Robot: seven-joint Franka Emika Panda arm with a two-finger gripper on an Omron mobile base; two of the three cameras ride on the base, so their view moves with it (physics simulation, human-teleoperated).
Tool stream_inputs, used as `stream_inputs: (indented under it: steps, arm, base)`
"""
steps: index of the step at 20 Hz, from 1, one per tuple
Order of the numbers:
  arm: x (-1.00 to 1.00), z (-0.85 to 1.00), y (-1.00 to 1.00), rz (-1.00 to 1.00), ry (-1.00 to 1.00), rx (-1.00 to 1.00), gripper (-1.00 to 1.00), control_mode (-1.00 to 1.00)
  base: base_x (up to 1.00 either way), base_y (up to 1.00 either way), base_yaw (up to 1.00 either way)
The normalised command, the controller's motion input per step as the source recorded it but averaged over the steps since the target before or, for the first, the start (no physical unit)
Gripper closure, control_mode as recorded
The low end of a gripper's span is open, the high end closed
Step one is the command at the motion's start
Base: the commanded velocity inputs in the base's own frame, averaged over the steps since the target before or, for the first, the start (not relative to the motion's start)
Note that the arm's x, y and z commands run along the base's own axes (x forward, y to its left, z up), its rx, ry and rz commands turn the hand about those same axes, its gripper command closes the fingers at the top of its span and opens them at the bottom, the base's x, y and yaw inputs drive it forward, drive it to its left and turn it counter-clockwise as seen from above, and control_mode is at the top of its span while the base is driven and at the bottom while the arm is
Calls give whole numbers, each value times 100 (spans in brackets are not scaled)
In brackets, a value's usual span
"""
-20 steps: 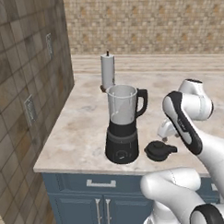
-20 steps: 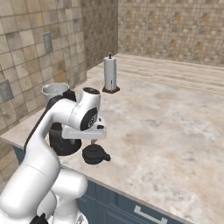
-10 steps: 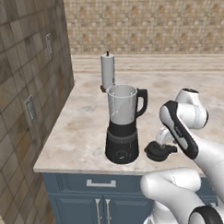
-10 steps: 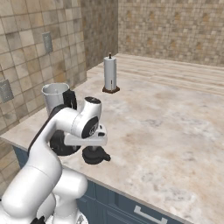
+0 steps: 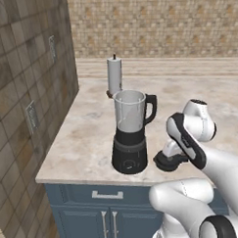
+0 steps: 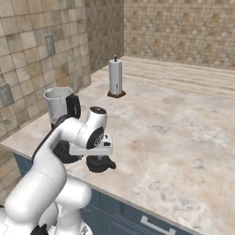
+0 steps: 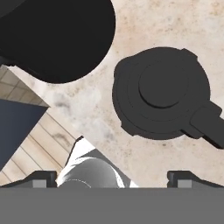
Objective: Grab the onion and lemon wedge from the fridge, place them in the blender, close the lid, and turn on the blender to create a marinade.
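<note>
The hand [image 7: 112, 177] now hangs low over the near part of the tabletop [image 6: 174, 133], having dropped from a higher position a second ago to just above the lid [image 7: 162, 94]. Its two fingertips [image 7: 43, 177] stand wide apart with nothing between them; the hand is open and grips nothing.

The lid rests flat on the tabletop, near the front edge, with its raised centre knob up and a small tab projecting to one side. In the hand view it sits ahead of the fingertips and off to one side, so the hand is not yet centred on it. In the right base view the lid [image 6: 100, 163] lies directly below the wrist.

Just beside the lid, apart from it, stands the blender [image 5: 131, 132]: black base with front dial, clear jar above, mouth uncovered. The jar's contents cannot be made out.

Further back stands the paper roll [image 5: 114, 76] on its holder, well apart from the work area.

Judgement: the descent indicates the lid-closing step is in hand. The likely next action is to centre the hand over the knob, lower, and close before carrying the lid to the jar mouth.
</note>
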Motion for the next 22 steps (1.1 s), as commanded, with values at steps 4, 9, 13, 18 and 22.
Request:
stream_inputs:
  steps: [4,9,13,18,22]
  arm:
    - [15,-12,-2,0,0,0,-100,-100]
    - [16,-8,-1,0,0,0,-100,-100]
    - [17,-8,0,0,0,0,-100,-100]
    - [16,-13,-6,0,0,0,-100,-100]
    - [15,-17,-10,0,0,0,-100,-100]
  base:
    - [0,0,0]
    - [0,0,0]
    - [0,0,0]
    - [0,0,0]
    - [0,0,0]
